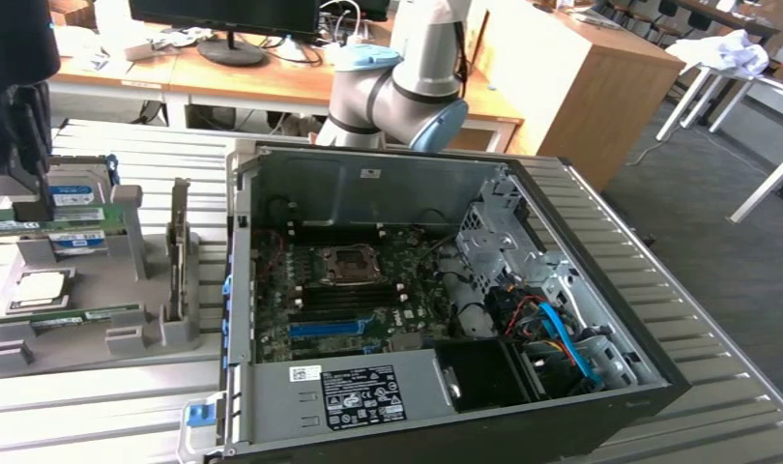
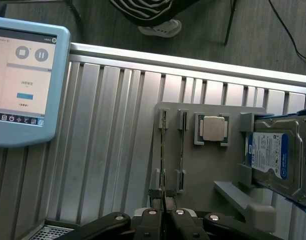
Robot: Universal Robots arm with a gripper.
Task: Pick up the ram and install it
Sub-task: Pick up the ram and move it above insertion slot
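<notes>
The ram [image 2: 163, 150] is a thin green stick seen edge-on, lined up with a slot of the grey holder [image 2: 203, 170]. My gripper [image 2: 164, 214] is shut on its middle, its fingers [image 2: 151, 220] pressed close from both sides. In the exterior view the gripper [image 1: 31, 205] hangs at the far left over the holder [image 1: 95, 338], with the green, white-stickered ram [image 1: 43, 226] right under it. Whether the stick has left its slot I cannot tell. A second ram stick [image 2: 181, 150] stands in the neighbouring slot, also visible in the exterior view [image 1: 89, 314].
The open computer case [image 1: 650, 387] lies at the exterior view's right, its motherboard [image 1: 353, 290] facing up. The holder also carries a processor [image 2: 214, 128] and a hard drive [image 2: 278, 155]. A blue-framed touch screen [image 2: 22, 80] rests on the slatted table. A person's shoe [image 2: 160, 27] is beyond the table edge.
</notes>
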